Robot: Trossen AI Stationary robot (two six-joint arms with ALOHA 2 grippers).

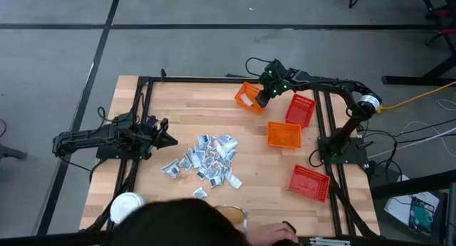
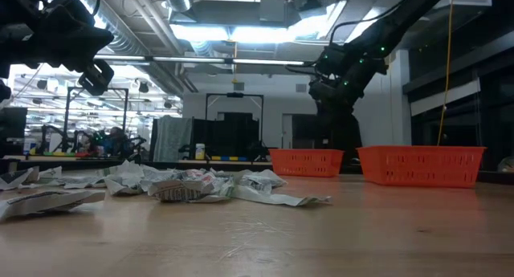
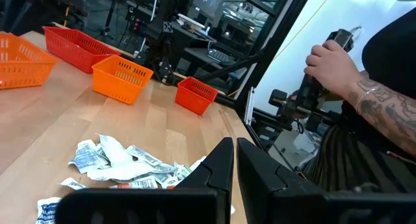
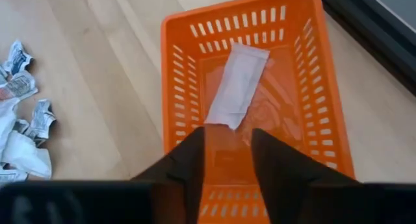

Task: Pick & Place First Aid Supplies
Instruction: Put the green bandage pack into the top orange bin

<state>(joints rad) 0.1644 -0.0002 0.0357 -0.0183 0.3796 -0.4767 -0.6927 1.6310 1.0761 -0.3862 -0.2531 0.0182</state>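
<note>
Near edge of wooden tabletop: white-lidded jar at the corner, a person's dark head leaning in beside it.

Mid-tabletop: loose heap of sachets, small, flat, silvery-white with blue and red print, many crumpled, some overlapping, a few strays toward the near edge. Same heap low and ragged in the low view.

Left hand just beside the heap on its left, fingers pressed together, nothing between them; heap visible past the fingertips in the left wrist view.

Right side: red basket near the front, orange basket at middle, another red basket beyond it.

Far edge: right hand over a tilted orange basket. Fingers parted, gripping nothing. One sachet lying flat on the basket floor, long, pale, plain white on the visible face, clear of both fingers.
</note>
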